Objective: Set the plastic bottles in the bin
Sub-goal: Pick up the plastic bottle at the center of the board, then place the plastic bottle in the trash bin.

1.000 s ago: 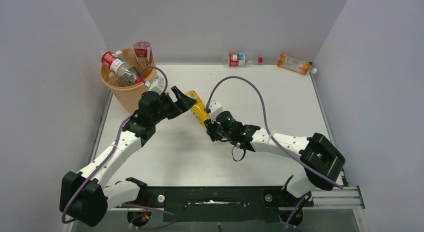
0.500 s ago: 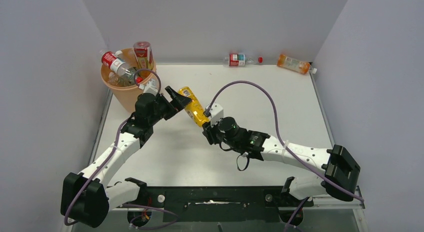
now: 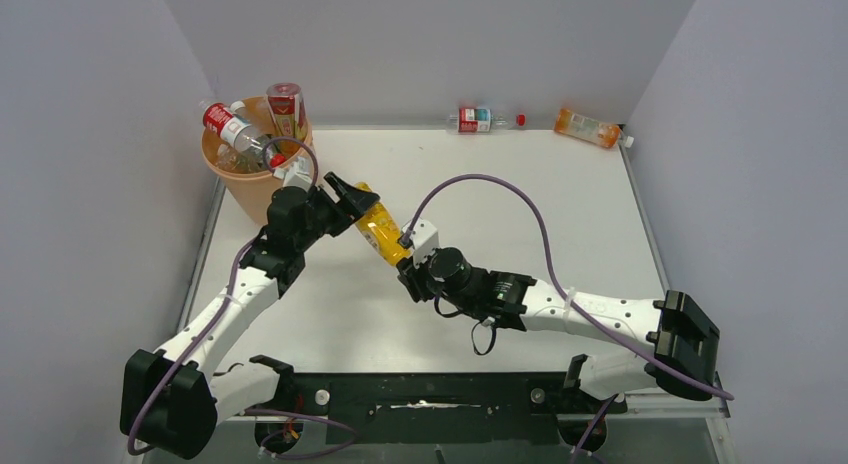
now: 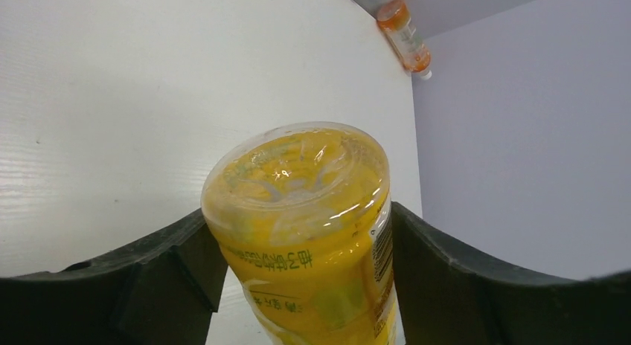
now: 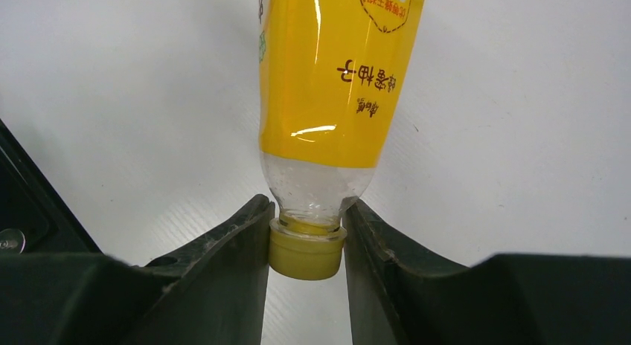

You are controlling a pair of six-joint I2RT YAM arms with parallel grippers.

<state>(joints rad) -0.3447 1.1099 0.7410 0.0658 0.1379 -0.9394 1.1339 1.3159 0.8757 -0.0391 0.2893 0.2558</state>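
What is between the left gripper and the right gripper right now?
The yellow bottle, seen in the top view: cap pinched by the right gripper, base inside the left gripper.

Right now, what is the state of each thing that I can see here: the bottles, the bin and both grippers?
yellow bottle, capped, held at the cap end.
right gripper, shut on the cap.
left gripper, closing on the base.
bin, upright, piled above its rim with bottles.
red-capped bottle, lying on its side, far edge.
orange bottle, lying on its side, far right corner.
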